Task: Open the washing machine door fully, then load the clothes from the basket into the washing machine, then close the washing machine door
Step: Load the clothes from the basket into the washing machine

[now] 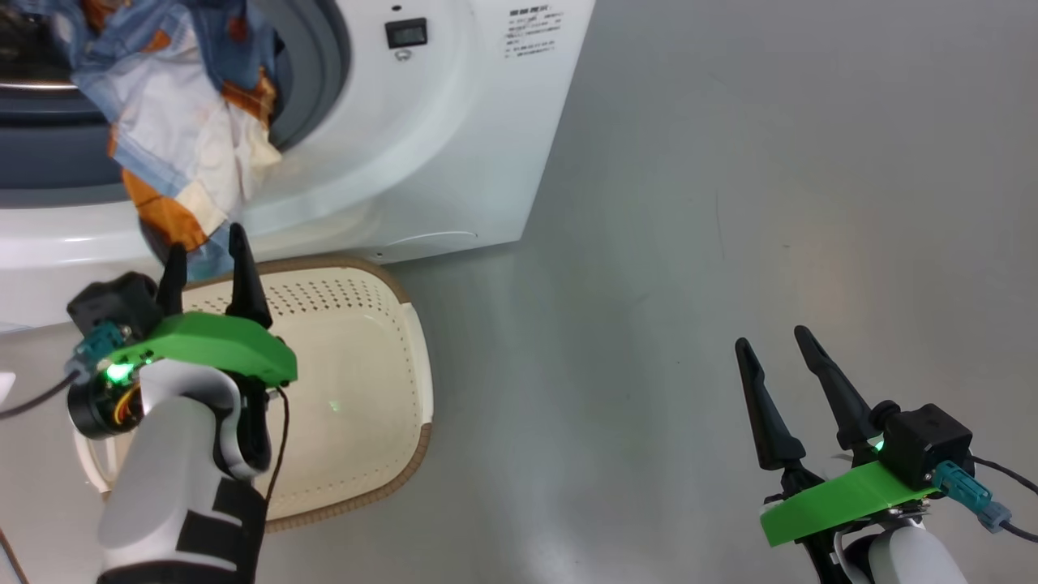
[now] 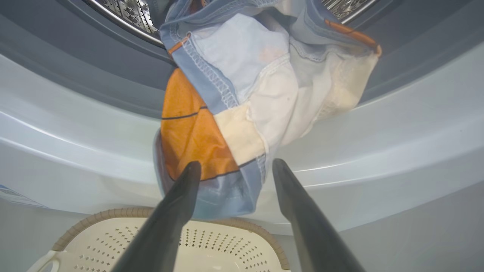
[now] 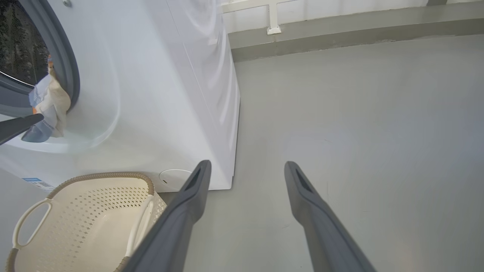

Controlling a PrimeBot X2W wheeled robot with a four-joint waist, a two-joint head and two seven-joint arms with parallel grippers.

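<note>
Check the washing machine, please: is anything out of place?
Yes. The clothes hang half out of the machine, draped down its front toward the basket. They are not fully inside the drum, so the loading looks unfinished.

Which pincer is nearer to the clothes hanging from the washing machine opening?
Left. The left pincer, open, is just below the hanging end of the clothes, above the basket. The right pincer, open, is well off to the right, over the floor.

Blue-and-orange clothes (image 1: 174,122) hang from the washing machine (image 1: 454,162) above the basket (image 1: 365,341).
</note>
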